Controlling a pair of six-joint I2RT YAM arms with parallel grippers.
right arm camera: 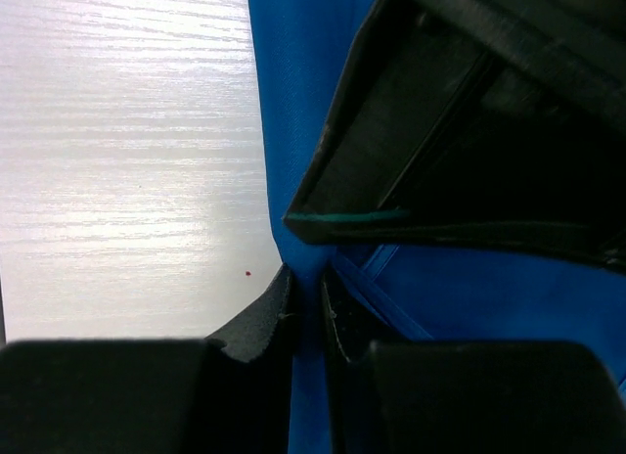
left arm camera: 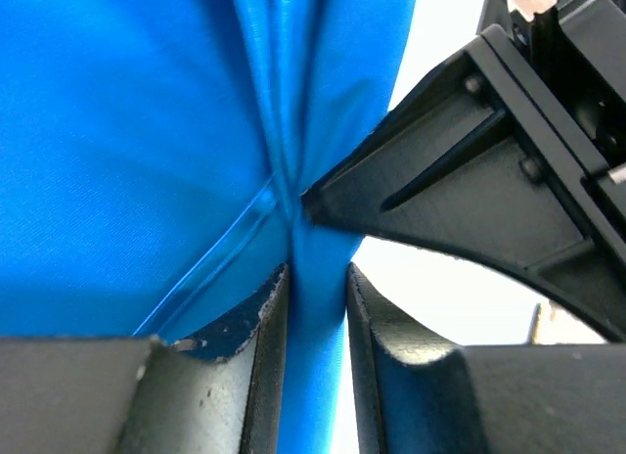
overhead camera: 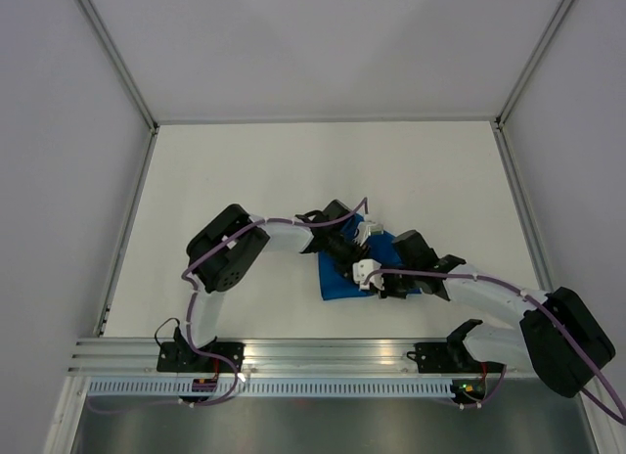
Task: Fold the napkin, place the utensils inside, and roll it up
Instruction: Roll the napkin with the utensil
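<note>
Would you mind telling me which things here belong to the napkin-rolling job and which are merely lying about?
Job: napkin; left gripper, opening around it, and right gripper, shut on it. No utensils visible.
Just there: table; side walls.

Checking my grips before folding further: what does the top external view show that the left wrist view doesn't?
Only top external: the left arm and right arm meeting over the napkin on the table. Only left wrist: the left gripper opening around a napkin fold, with a right gripper finger at the cloth beside it. Both: the blue napkin.
</note>
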